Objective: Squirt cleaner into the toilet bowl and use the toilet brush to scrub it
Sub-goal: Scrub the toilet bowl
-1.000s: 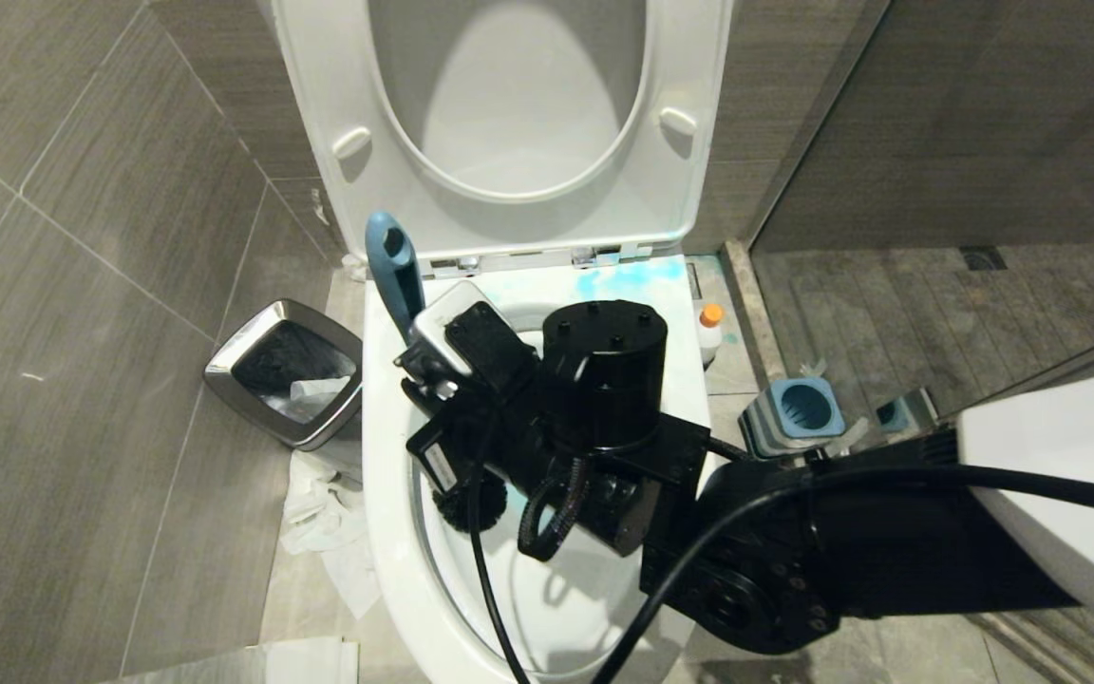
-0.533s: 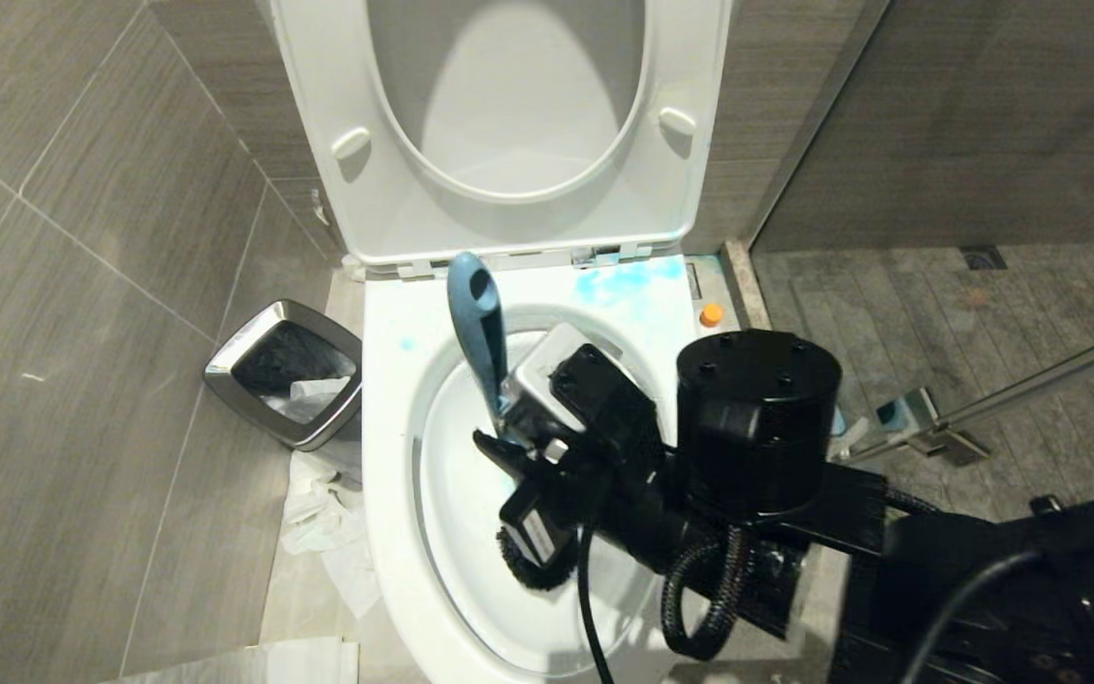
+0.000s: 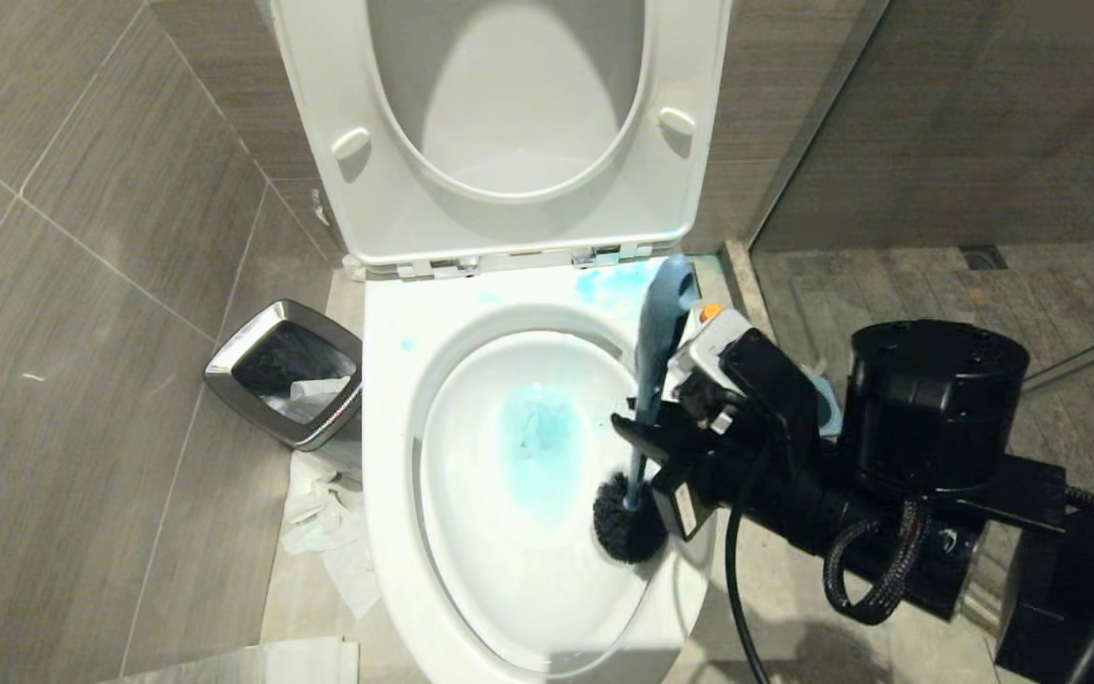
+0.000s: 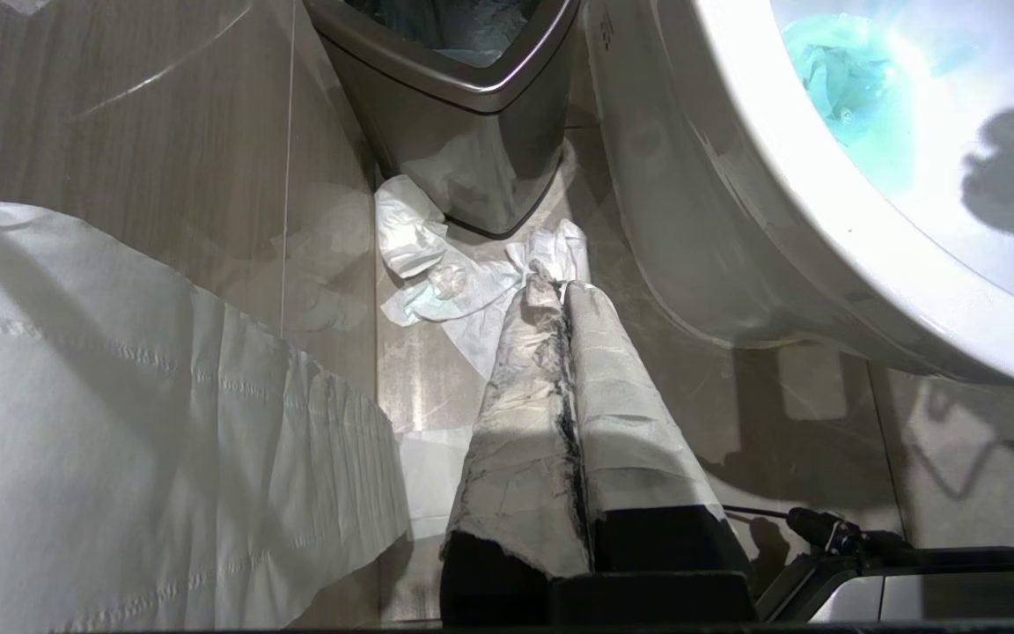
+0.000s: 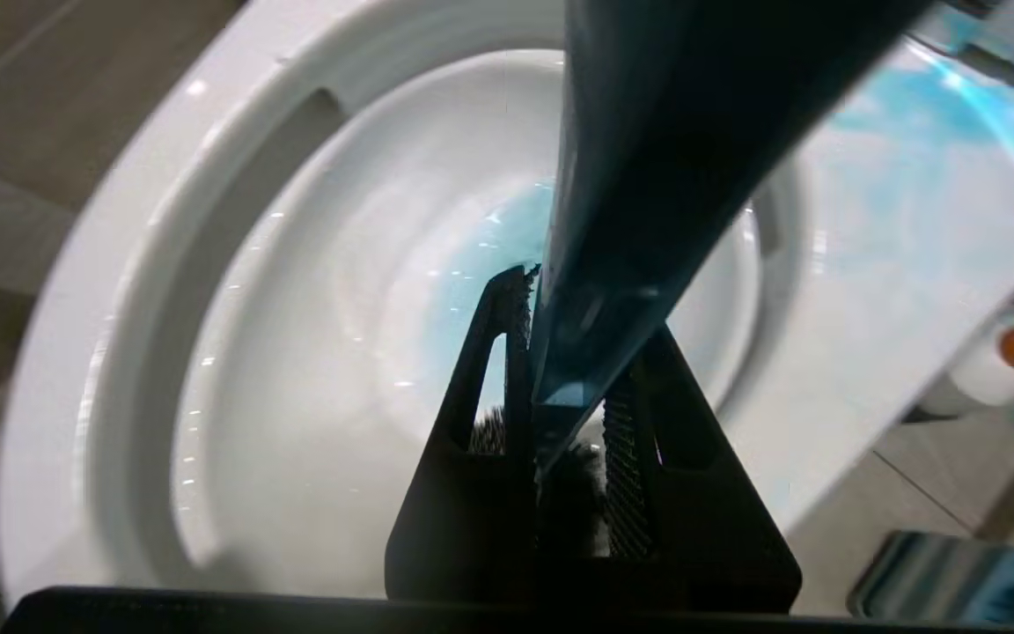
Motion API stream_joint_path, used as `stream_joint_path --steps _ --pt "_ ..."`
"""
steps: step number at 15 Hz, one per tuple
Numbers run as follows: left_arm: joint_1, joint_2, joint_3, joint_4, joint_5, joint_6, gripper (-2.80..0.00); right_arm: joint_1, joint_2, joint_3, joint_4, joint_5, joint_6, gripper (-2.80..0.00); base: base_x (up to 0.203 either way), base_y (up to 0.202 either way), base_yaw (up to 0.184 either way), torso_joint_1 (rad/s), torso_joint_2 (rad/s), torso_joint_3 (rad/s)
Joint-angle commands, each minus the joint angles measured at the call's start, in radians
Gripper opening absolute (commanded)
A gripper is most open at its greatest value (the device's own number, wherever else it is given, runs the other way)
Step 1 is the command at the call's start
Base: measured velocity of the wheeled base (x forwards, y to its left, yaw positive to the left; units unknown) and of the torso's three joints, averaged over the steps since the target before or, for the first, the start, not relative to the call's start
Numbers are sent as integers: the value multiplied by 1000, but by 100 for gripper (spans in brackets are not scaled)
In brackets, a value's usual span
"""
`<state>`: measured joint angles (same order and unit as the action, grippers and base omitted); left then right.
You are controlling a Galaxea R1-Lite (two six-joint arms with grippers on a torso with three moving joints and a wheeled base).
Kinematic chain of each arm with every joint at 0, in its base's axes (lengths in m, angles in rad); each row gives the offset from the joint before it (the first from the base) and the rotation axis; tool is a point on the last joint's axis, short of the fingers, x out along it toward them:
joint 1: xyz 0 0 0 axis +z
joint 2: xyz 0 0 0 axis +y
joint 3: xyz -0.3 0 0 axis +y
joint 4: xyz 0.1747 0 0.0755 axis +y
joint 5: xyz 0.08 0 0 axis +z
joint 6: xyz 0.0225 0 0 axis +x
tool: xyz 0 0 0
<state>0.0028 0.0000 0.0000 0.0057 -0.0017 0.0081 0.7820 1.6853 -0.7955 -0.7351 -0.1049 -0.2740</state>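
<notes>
Now the right pincer [image 3: 640,429] clamps the toilet brush [image 3: 650,380], bristles low against the toilet bowl [image 3: 395,456] wall.

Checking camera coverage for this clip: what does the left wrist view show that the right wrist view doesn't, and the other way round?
Only the left wrist view shows the steel waste bin, crumpled tissue on the floor beside it, and the shut left gripper.

Only the right wrist view shows the right gripper clamped on the toilet brush handle, and the cleaner beside the toilet.

Both show the toilet bowl with blue liquid inside.
</notes>
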Motion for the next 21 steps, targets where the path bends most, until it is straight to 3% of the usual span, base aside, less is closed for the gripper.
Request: stream_joint_path --steps 1,15,21 --pt "0 2 0 0 0 0 -280 -56 -4 -34 -4 -1 -4 -280 0 0 0 0 0 0" --pt "0 2 0 0 0 1 -280 -92 557 -717 -11 -2 -10 -280 0 0 0 0 0 0" --pt "0 2 0 0 1 0 -280 32 612 -813 -10 -2 -10 -280 0 0 0 0 0 0"
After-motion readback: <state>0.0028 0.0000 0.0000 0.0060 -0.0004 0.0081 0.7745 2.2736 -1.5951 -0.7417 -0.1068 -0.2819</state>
